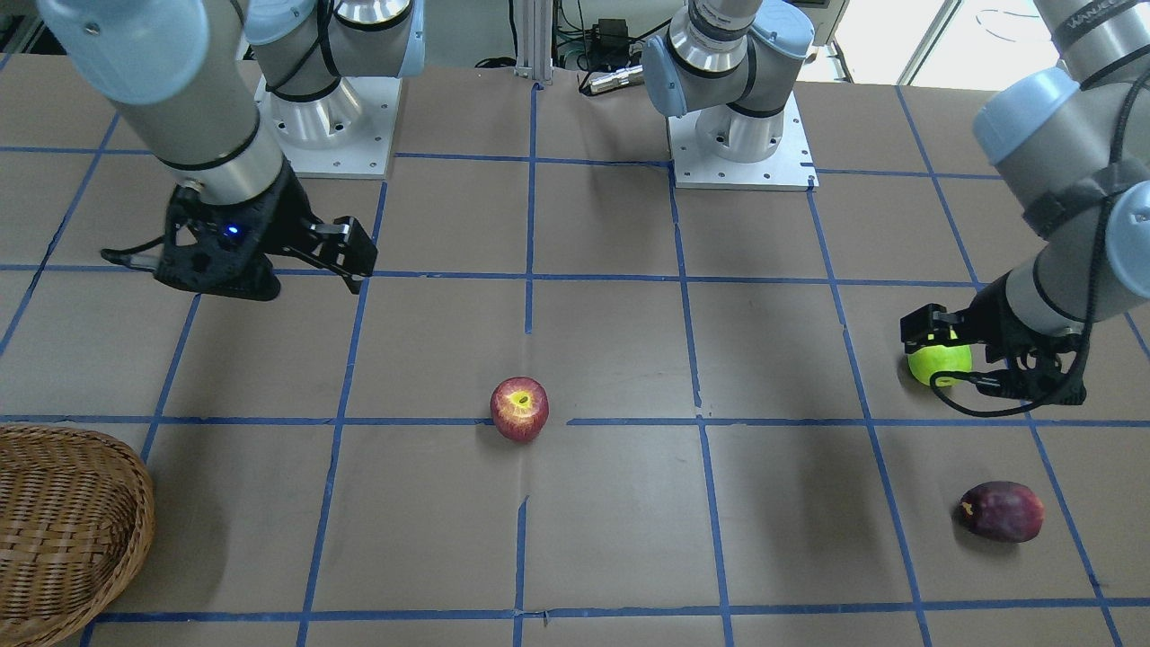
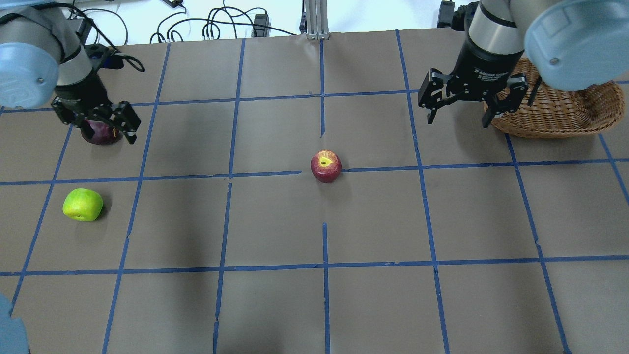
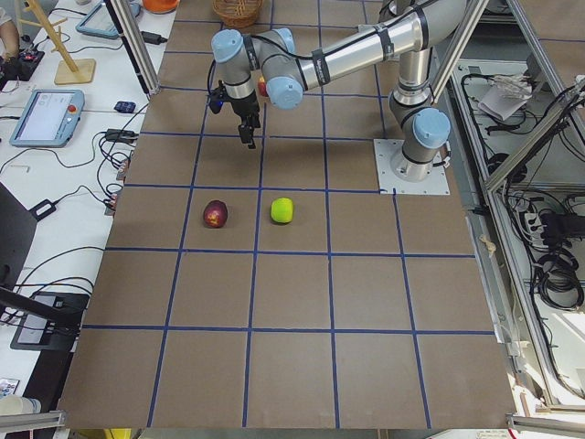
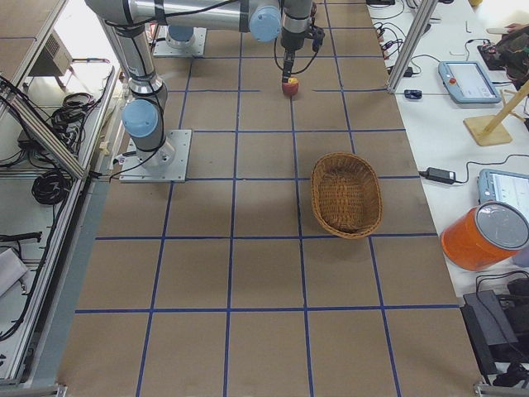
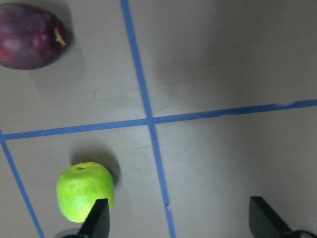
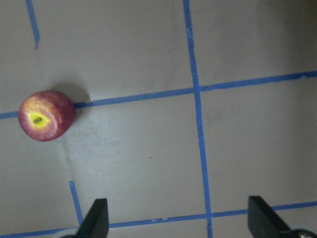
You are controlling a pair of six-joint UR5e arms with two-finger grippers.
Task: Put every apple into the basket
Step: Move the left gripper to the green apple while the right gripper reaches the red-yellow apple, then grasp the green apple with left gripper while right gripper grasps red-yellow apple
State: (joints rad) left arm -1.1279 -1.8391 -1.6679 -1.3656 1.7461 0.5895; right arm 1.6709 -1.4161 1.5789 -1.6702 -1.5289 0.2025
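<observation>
The red apple (image 2: 325, 166) stands at the table's middle and also shows in the right wrist view (image 6: 45, 115). The green apple (image 2: 82, 204) and the purple-maroon apple (image 2: 100, 136) lie on the table's left side; both show in the left wrist view, the green apple (image 5: 84, 191) and the purple-maroon apple (image 5: 29, 34). My left gripper (image 2: 96, 122) hovers open and empty above those two. My right gripper (image 2: 458, 120) hovers open and empty between the red apple and the wicker basket (image 2: 565, 118), which is partly hidden by my right arm.
The table is brown paper with a grid of blue tape lines (image 2: 324, 169). The two arm bases (image 1: 741, 153) stand at the robot's edge of the table. Cables lie beyond the far edge (image 2: 211, 29).
</observation>
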